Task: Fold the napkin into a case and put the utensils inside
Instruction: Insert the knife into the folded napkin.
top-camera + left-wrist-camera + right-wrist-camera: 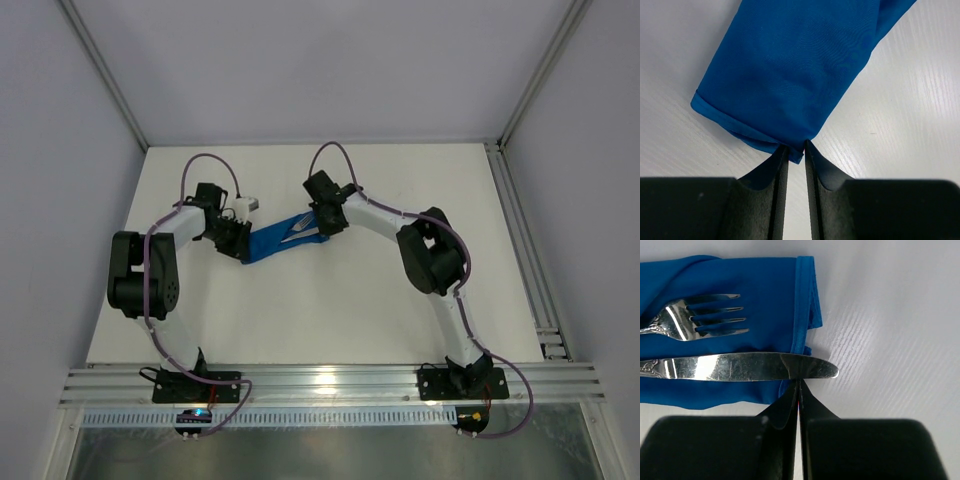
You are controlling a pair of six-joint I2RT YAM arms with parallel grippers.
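**Q:** where's the napkin [275, 240] at, and what are the claws doing?

**A:** it's a folded strip between them. The left gripper [796, 148] pinches one end's corner hem. The right gripper [799, 386] is pressed together at the far hem, under the overhanging knife [740, 366] tip. The fork [700, 320] lies on the napkin, with bare table [890, 315] past both ends.

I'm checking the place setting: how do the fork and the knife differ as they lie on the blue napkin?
The fork ends in four tines; the knife ends in one rounded blade. The fork's head lies wholly on the napkin; the knife's tip pokes past the hem over the table. Both are silver and lie side by side, heads pointing the same way.
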